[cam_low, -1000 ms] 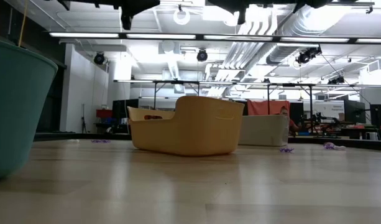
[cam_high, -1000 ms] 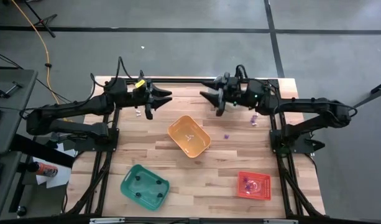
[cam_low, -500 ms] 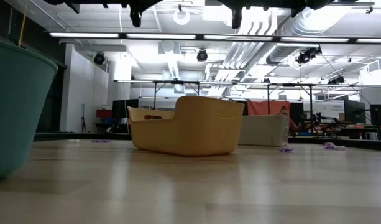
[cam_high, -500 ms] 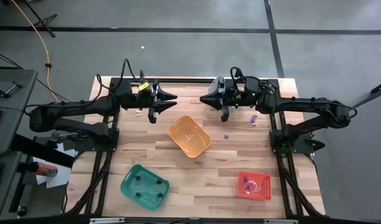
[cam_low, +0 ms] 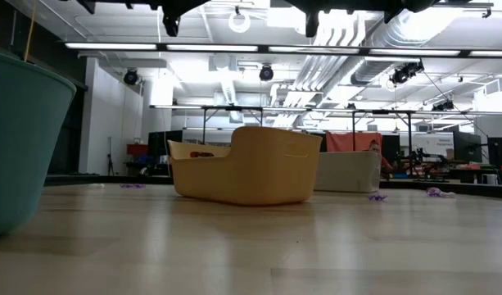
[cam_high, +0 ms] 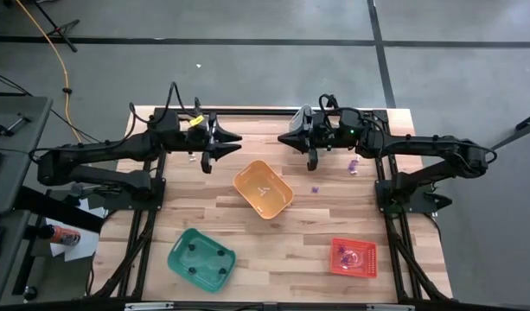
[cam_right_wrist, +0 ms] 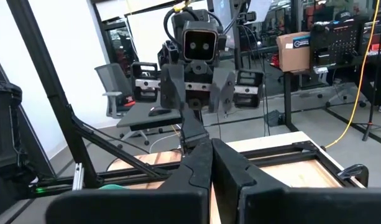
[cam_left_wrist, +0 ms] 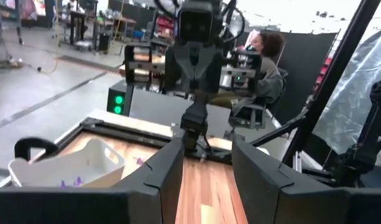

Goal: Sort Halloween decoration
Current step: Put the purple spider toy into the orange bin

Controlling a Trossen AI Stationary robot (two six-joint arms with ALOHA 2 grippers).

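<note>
Purple trinkets [cam_high: 352, 165] lie on the surface right beside the right pincer [cam_high: 288, 138], pressed together, far from the spread left pincer [cam_high: 233, 143].

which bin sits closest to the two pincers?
The orange bin, mid-table, just below the gap between the left pincer and right pincer. The green bin and red bin sit at the opposite table edge.

orange bin [cam_high: 263, 188], green bin [cam_high: 201, 257], red bin [cam_high: 353, 257], seemingly wooden table [cam_high: 290, 242]
</note>
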